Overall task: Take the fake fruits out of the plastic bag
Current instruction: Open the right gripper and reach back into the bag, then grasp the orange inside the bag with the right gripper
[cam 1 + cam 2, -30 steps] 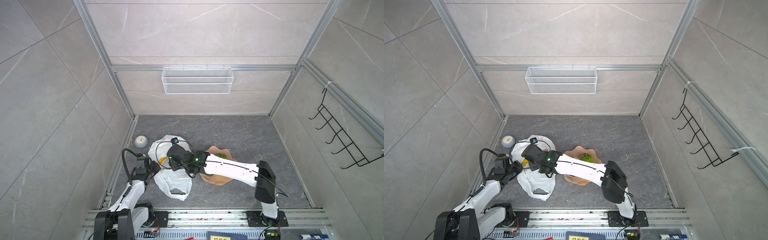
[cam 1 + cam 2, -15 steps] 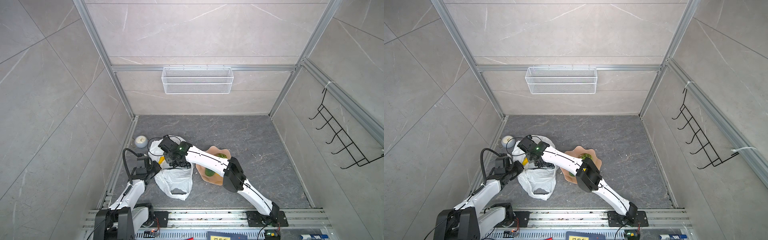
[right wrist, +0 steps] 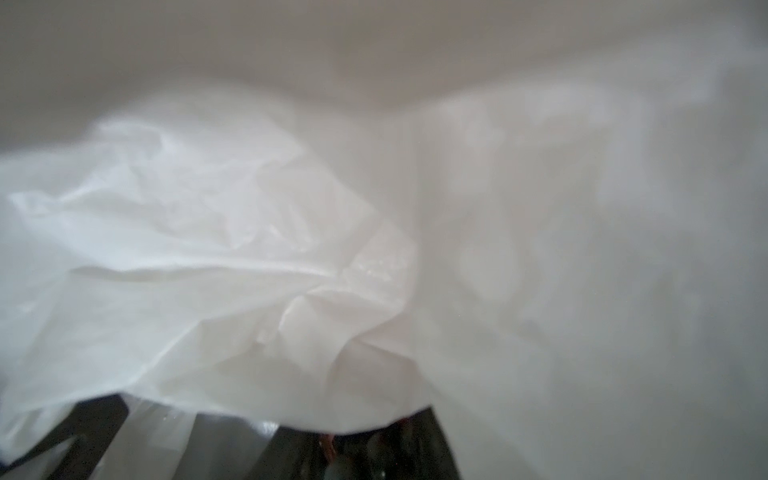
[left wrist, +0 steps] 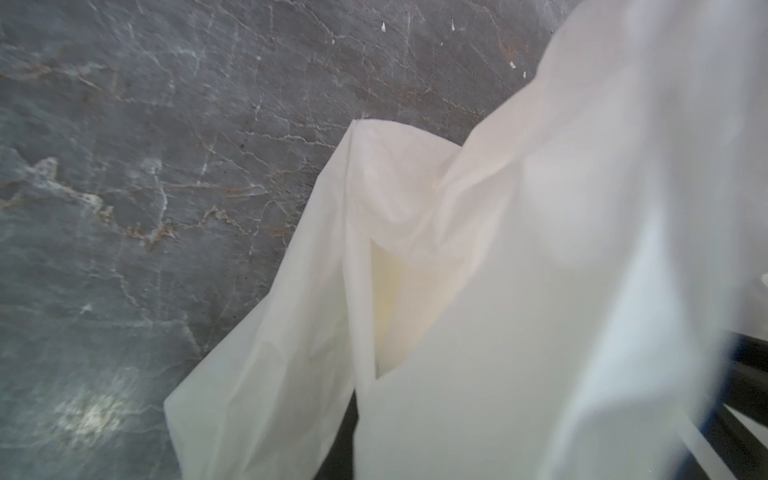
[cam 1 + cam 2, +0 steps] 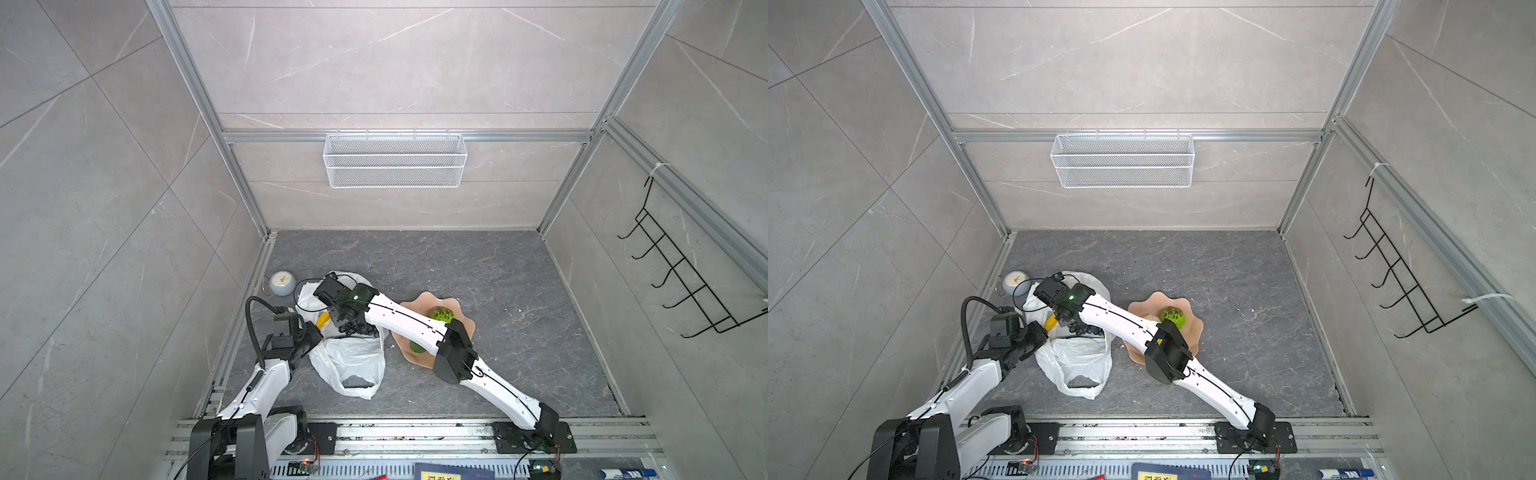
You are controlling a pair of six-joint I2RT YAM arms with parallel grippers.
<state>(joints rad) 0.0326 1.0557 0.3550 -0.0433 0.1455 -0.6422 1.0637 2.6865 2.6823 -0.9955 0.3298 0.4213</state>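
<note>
Low and left of the middle of the top views, the left gripper [image 5: 311, 333] is closed on the left edge of the plastic bag [image 5: 353, 361]. The right gripper [image 5: 343, 323] reaches into the bag's mouth beside the yellow banana [image 5: 323, 320] and the dark grape bunch [image 5: 362, 331]; how wide its jaws stand I cannot tell. Further right, a bumpy green fruit [image 5: 442, 314] lies on the pink plate [image 5: 419, 304].
</note>
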